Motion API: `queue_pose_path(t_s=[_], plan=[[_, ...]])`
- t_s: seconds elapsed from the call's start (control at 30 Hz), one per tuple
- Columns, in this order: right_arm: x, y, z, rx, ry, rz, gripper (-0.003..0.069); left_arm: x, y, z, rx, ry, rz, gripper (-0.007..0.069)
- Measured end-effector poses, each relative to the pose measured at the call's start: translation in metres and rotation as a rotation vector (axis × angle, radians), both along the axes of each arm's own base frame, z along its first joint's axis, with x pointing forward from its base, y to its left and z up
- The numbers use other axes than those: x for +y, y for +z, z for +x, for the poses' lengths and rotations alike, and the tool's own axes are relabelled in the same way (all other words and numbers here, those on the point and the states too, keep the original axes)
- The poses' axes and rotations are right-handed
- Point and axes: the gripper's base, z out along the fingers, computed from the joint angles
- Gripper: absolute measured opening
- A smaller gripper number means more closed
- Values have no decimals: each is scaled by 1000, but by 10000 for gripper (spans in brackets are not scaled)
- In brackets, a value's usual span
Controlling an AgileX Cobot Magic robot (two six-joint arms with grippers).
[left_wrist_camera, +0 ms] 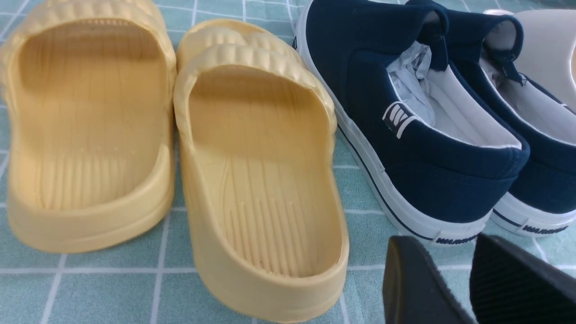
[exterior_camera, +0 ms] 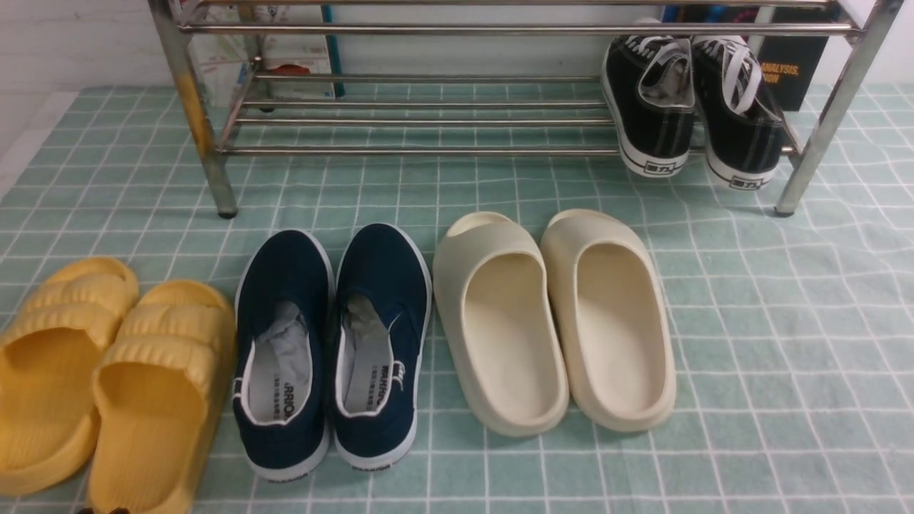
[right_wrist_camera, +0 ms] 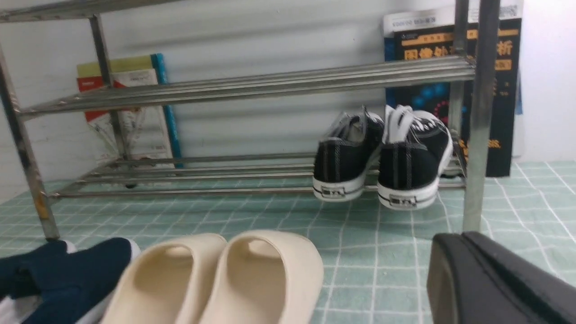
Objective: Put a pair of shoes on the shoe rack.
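Observation:
The pair of shoes, two black canvas sneakers (exterior_camera: pixel 646 107) (exterior_camera: pixel 739 114) with white laces, rests side by side on the right end of the lower tier of the steel shoe rack (exterior_camera: pixel 428 150), heels and labels toward me. In the right wrist view the sneakers (right_wrist_camera: pixel 346 157) (right_wrist_camera: pixel 411 162) sit on the rack (right_wrist_camera: pixel 252 85) beside its right front leg. My right gripper (right_wrist_camera: pixel 463 238) is shut and empty, well above the cloth in front of that leg. My left gripper (left_wrist_camera: pixel 443 252) is open and empty, just behind the heel of a navy slip-on. Neither gripper shows clearly in the front view.
On the green checked cloth (exterior_camera: pixel 785 357) in front of the rack stand yellow slides (exterior_camera: pixel 107 371), navy slip-ons (exterior_camera: pixel 328 343) and cream slides (exterior_camera: pixel 557 321), in a row. Books (exterior_camera: pixel 792 64) lean on the wall behind the rack.

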Motion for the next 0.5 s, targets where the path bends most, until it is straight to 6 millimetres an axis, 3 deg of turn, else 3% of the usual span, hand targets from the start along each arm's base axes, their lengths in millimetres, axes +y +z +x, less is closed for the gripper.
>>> queue_pose_path(t_s=[0.13, 0.23, 0.37, 0.5], plan=[[-5, -23, 4, 84, -95, -27, 15, 0, 0, 0, 0, 0, 0, 218], [-7, -29, 4, 146, -142, -43, 14, 0, 0, 0, 0, 0, 0, 218], [-7, -46, 1, 338, -142, -44, 14, 0, 0, 0, 0, 0, 0, 218], [-6, -48, 0, 380, -132, -18, 14, 0, 0, 0, 0, 0, 0, 218]])
